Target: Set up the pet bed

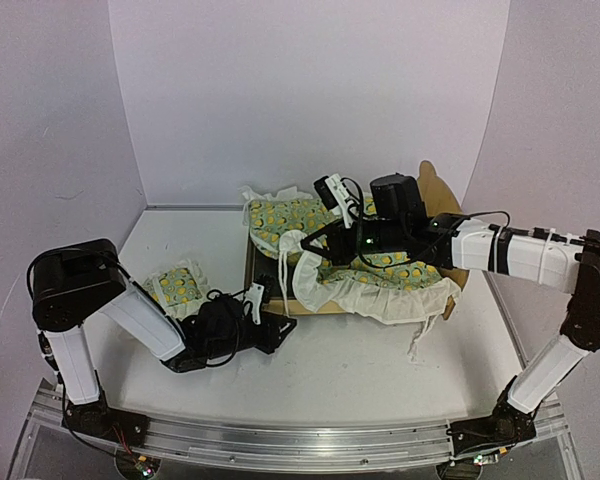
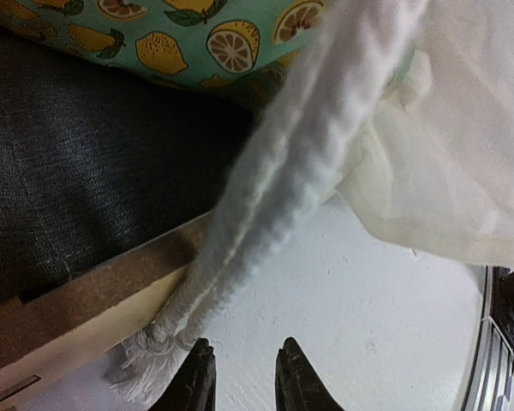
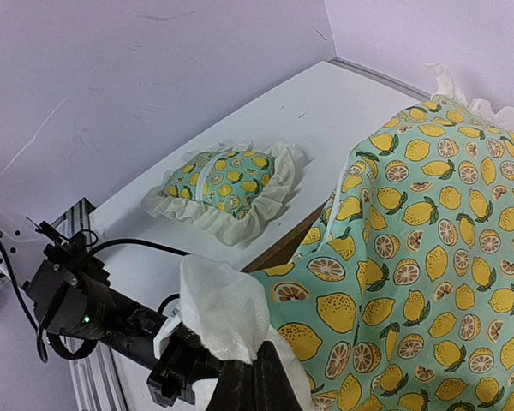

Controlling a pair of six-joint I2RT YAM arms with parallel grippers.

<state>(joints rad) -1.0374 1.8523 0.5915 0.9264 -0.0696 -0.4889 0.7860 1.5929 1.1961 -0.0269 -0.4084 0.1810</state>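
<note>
The pet bed [image 1: 270,300] is a light plywood frame with a rounded headboard [image 1: 432,185] at the right. Its rail [image 2: 86,300] and dark grey base [image 2: 86,171] show in the left wrist view. The lemon-patterned quilt [image 1: 400,265] lies bunched over it, ruffle hanging over the front. My right gripper [image 1: 310,243] is shut on the quilt's white ruffle [image 3: 223,308], its fingers [image 3: 257,381] pinching it above the bed's left end. My left gripper [image 2: 244,377] is slightly open and empty, low on the table by the bed's front-left corner, next to a white cord [image 2: 283,197].
The small matching ruffled pillow [image 1: 177,287] lies on the table left of the bed; it also shows in the right wrist view [image 3: 227,184]. The left arm's wrist [image 3: 77,308] lies below the held ruffle. Purple walls close in the back and sides.
</note>
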